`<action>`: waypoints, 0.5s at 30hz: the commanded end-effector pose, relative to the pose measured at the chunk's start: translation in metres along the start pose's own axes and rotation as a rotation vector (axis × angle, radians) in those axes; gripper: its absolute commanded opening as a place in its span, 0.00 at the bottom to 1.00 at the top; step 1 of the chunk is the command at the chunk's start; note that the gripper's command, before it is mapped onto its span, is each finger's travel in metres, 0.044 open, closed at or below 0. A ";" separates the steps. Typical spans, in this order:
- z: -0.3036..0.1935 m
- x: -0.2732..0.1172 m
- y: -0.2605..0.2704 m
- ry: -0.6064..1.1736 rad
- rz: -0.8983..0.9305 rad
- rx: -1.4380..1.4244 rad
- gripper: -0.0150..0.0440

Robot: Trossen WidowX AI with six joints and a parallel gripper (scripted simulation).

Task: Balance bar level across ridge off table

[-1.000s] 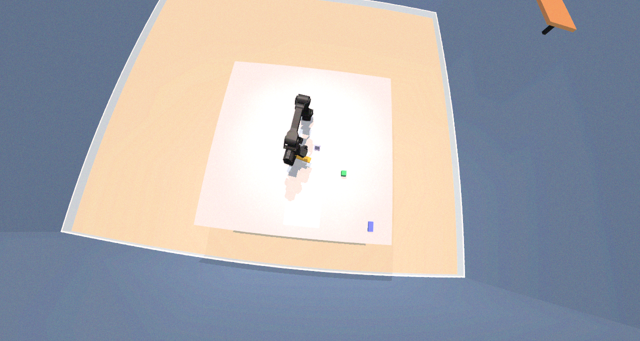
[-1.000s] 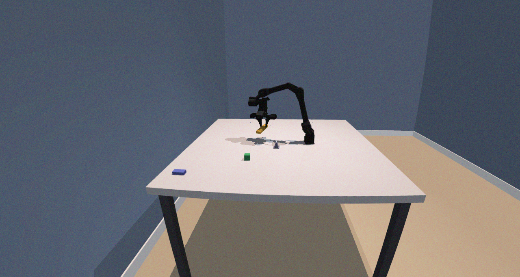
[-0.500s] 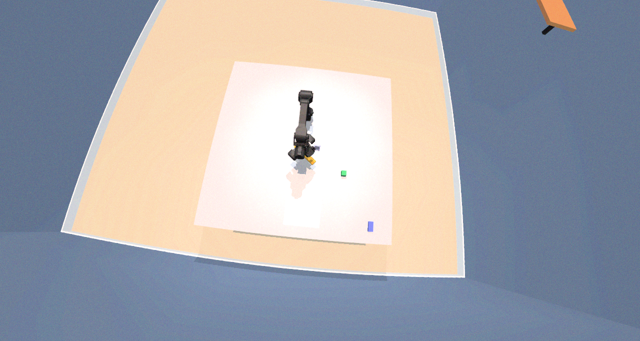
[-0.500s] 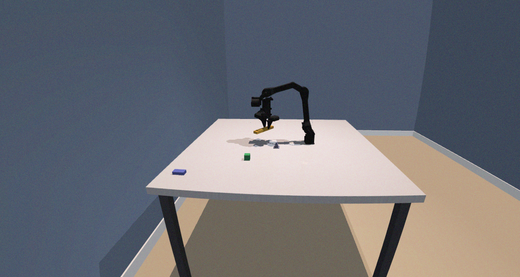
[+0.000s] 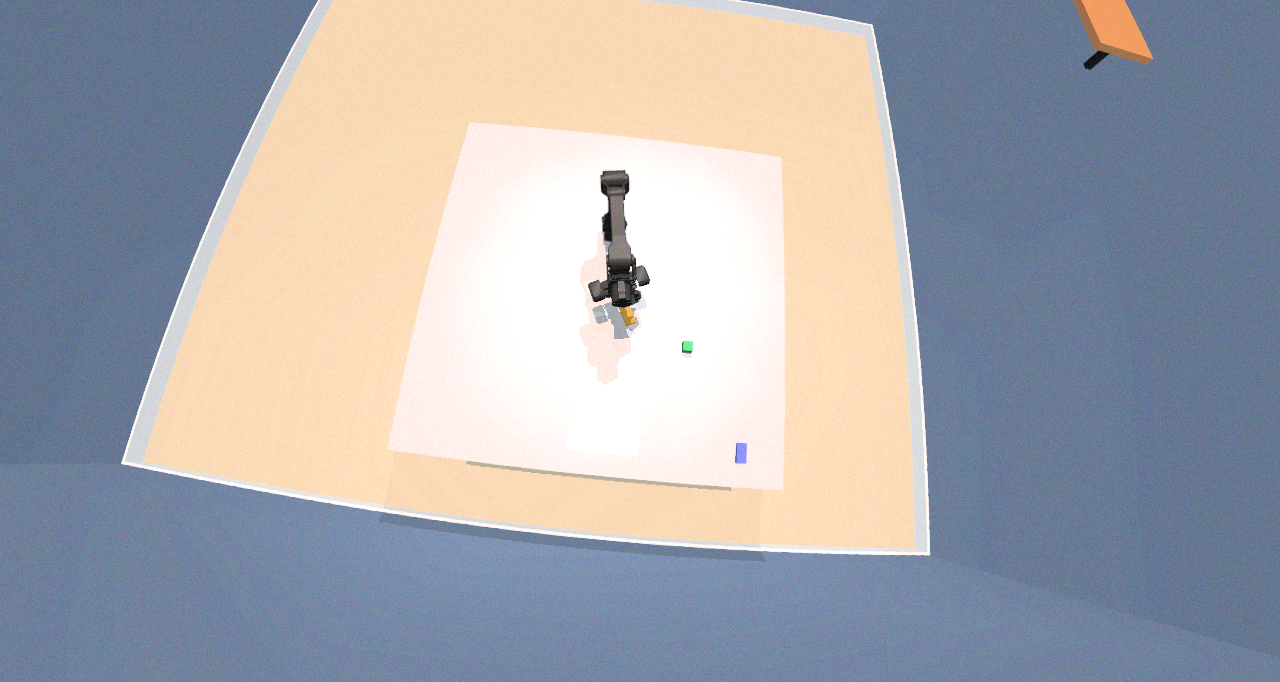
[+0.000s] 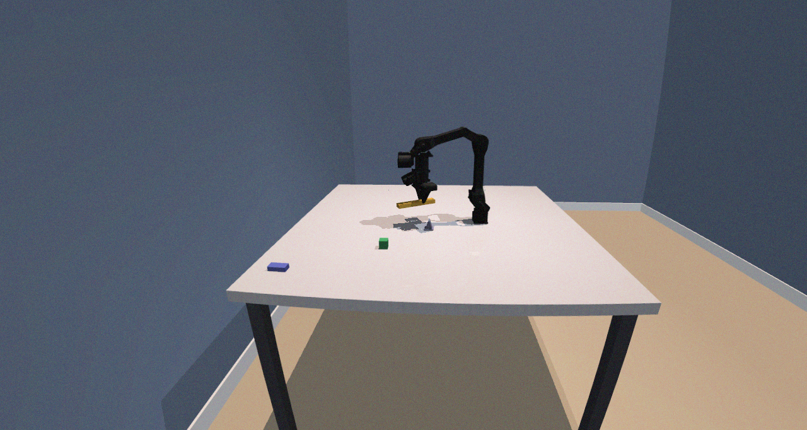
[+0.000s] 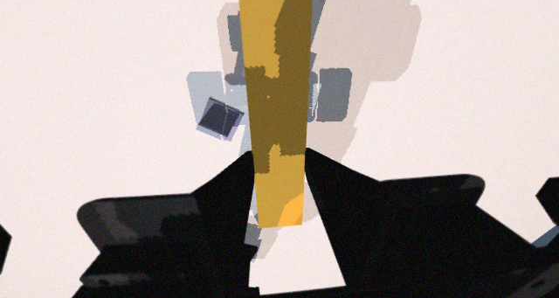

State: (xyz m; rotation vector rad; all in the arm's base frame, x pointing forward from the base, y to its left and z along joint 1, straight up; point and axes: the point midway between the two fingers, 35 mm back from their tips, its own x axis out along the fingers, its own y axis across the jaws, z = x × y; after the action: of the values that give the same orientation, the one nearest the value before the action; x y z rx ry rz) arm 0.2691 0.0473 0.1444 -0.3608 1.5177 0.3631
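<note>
The yellow bar (image 5: 628, 315) (image 6: 405, 204) (image 7: 271, 193) hangs above the table, clear of it. My gripper (image 6: 423, 202) (image 7: 278, 155) is shut on the bar, nearer one end, and the longer part reaches out to the top of the wrist view. In the exterior view the bar looks slightly tilted in the picture. The ridge, a small dark grey prism (image 6: 429, 224) (image 7: 221, 119), stands on the table below the bar's height. In the wrist view it lies left of the bar, not under it. In the top view the arm hides the ridge.
A green cube (image 5: 687, 347) (image 6: 383, 243) stands on the white table (image 5: 501, 391) (image 6: 507, 275), out beyond the ridge. A flat blue block (image 5: 741, 452) (image 6: 278, 267) lies near a table corner. The arm's shadows fall around the ridge.
</note>
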 end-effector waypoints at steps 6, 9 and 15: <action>-0.014 0.000 0.030 0.002 0.000 0.224 0.25; -0.019 0.001 0.040 0.003 0.000 0.301 0.25; -0.027 0.002 0.061 0.004 0.002 0.439 0.25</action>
State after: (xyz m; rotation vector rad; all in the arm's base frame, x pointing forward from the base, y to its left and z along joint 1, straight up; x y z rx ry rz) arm 0.2256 0.0856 0.1419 -0.0507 1.5523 0.0652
